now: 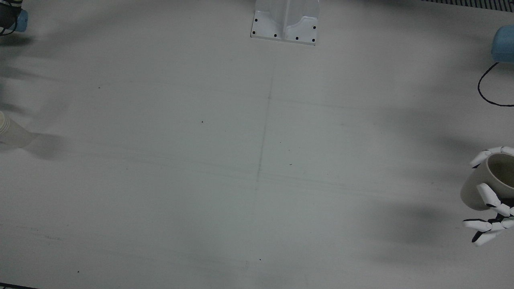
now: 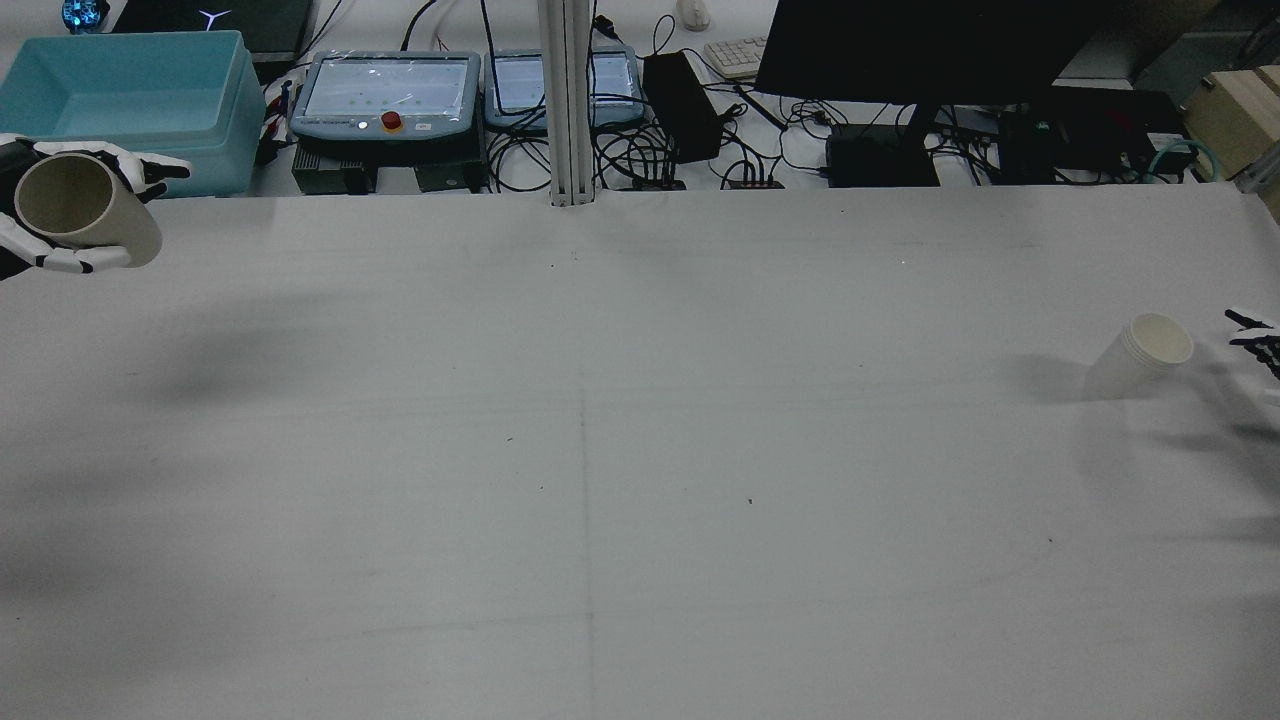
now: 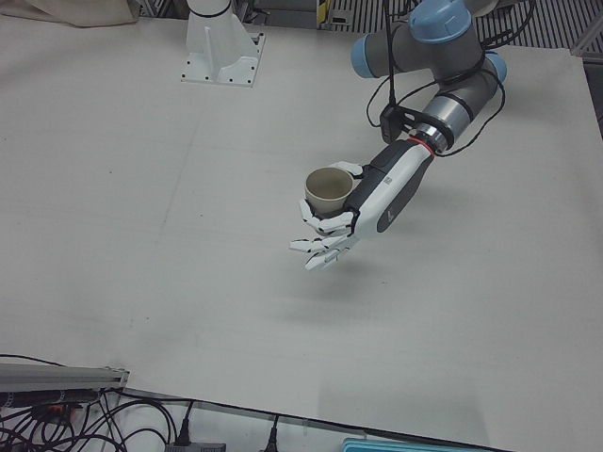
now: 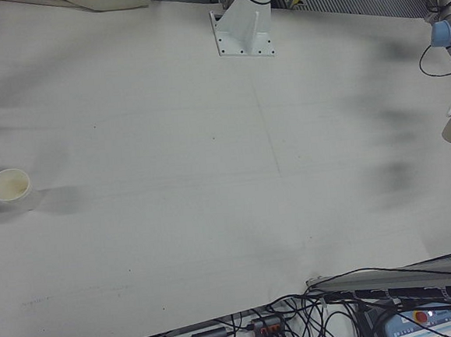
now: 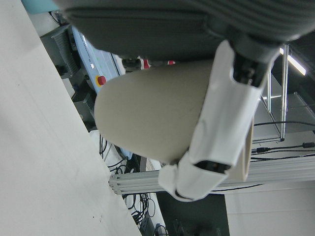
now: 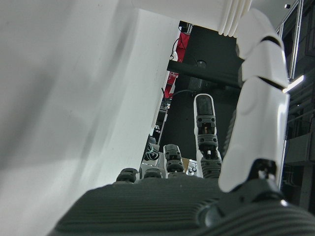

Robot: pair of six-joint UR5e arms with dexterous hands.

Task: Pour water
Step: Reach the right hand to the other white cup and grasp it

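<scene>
My left hand (image 3: 353,212) is shut on a beige cup (image 3: 327,189) and holds it tilted above the table, far out on my left. The hand also shows in the rear view (image 2: 62,262) with the cup (image 2: 80,213), and in the front view (image 1: 492,208) with the cup (image 1: 482,186). A white cup (image 2: 1140,357) stands upright on the table at my far right; it also shows in the right-front view (image 4: 12,187). My right hand (image 2: 1258,340) is just beside it, fingers apart, holding nothing. The right hand view shows those spread fingers (image 6: 258,108).
The arms' white pedestal (image 1: 286,22) stands at the robot's edge of the table. Beyond the opposite edge are a blue bin (image 2: 130,95), teach pendants (image 2: 385,95), cables and a dark monitor (image 2: 930,50). A black cable (image 1: 488,94) loops near my left arm.
</scene>
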